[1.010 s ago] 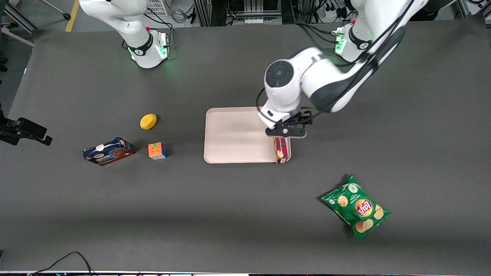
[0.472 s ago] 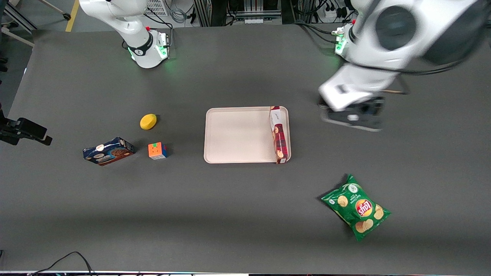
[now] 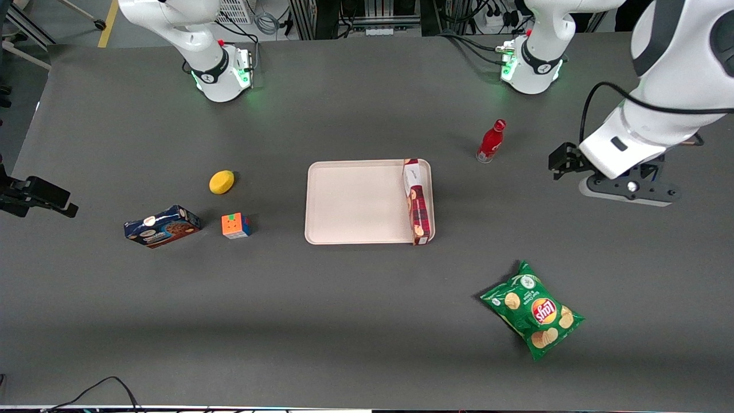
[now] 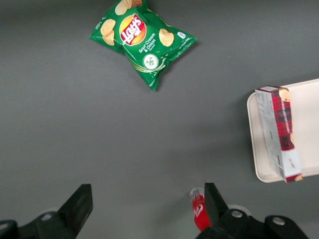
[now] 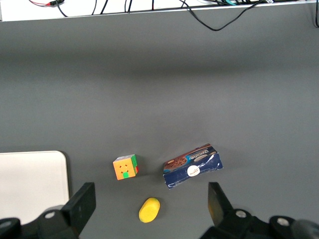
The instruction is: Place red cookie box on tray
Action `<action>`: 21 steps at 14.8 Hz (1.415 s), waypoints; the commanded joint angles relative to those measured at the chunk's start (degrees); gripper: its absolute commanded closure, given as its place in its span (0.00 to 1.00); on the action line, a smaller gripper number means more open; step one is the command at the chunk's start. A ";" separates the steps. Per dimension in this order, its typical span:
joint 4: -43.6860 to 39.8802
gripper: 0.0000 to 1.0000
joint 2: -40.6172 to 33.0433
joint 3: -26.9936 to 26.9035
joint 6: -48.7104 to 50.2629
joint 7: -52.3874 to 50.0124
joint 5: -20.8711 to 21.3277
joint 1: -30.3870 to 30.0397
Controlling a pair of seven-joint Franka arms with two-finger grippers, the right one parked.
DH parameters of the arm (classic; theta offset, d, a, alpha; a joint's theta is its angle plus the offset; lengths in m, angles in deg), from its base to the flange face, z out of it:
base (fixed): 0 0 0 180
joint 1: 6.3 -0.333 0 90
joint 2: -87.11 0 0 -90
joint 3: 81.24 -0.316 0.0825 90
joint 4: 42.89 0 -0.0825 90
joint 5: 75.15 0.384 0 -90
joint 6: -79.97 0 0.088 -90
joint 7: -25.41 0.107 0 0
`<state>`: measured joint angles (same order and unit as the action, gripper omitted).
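Since the earlier frame my tool (image 3: 628,192) swung away to 3 o'clock, fingers wide and empty; box (image 3: 417,201) lay on tray (image 3: 350,201), done.

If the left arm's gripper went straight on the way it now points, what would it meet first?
Probably only bare dark table: the open gripper points straight down at it. The small red bottle stands beside one finger, likely just outside that line.
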<state>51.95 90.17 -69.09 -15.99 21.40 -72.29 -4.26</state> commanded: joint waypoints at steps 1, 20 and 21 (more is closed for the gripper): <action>8.34 0.00 -5.08 -3.01 -4.58 -0.64 -1.36 1.56; 3.07 0.00 -1.83 -7.24 -3.88 -0.82 -0.75 1.56; 2.89 0.00 -1.65 -7.24 -3.88 -0.73 -0.84 1.48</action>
